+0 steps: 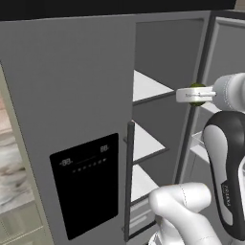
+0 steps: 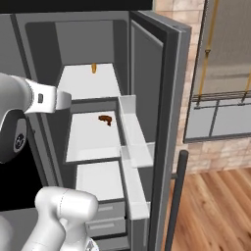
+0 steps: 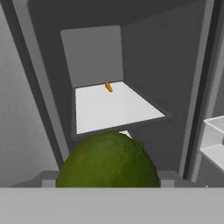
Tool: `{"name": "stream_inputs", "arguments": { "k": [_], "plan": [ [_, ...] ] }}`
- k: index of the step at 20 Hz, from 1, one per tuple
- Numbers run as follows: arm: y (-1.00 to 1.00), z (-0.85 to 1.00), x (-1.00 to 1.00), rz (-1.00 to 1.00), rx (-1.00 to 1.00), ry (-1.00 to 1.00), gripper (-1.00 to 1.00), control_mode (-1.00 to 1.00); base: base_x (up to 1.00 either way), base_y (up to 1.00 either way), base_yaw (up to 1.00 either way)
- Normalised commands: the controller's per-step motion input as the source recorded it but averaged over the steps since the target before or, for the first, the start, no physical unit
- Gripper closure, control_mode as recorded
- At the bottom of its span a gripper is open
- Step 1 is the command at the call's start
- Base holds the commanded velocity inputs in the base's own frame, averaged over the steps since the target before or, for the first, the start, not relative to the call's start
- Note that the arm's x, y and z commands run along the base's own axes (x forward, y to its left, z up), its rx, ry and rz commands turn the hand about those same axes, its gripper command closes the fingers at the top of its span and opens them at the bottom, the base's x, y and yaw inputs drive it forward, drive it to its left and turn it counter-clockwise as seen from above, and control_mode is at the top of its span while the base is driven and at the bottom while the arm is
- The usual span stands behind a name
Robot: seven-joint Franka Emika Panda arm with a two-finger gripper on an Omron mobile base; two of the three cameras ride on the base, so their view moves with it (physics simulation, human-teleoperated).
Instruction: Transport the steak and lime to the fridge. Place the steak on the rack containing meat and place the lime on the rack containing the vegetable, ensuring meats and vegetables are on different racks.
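Note:
The lime (image 3: 107, 159), round and dark green, sits between my fingers, and my gripper (image 3: 107, 180) is shut on it. From the left base view, the lime (image 1: 196, 89) and gripper (image 1: 194, 94) hang in front of the open right half of the fridge (image 1: 72, 86), level with the top white rack (image 1: 148, 86). That top rack (image 3: 113, 107) carries a small orange vegetable (image 3: 108, 87) near its back. On the middle rack (image 2: 93, 139) lies a brown piece of meat (image 2: 105, 119); I cannot tell whether it is the steak. The gripper (image 2: 63, 100) reaches in from the left.
The fridge's left door with its black dispenser panel (image 1: 88, 184) is closed. The right door (image 2: 166, 98) stands wide open, its white door bins (image 2: 133, 147) jutting beside the racks. A lower rack (image 2: 100, 179) and drawers sit below. A brick wall and wooden floor lie to the right.

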Motion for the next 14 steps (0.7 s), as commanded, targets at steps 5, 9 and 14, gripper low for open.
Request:
{"name": "stream_inputs", "arguments": {
  "k": [5, 9, 14],
  "plan": [
    [0.0, 0.0, 0.0, 0.0, 0.0, 0.0, 1.0, 1.0, 0.25, 0.13, -0.19],
    [0.0, 0.0, 0.0, 0.0, 0.0, 0.0, 1.0, 1.0, 0.16, -0.02, -0.09],
    [0.0, 0.0, 0.0, 0.0, 0.0, 0.0, 1.0, 1.0, 0.12, -0.21, -0.02]
  ]
}}
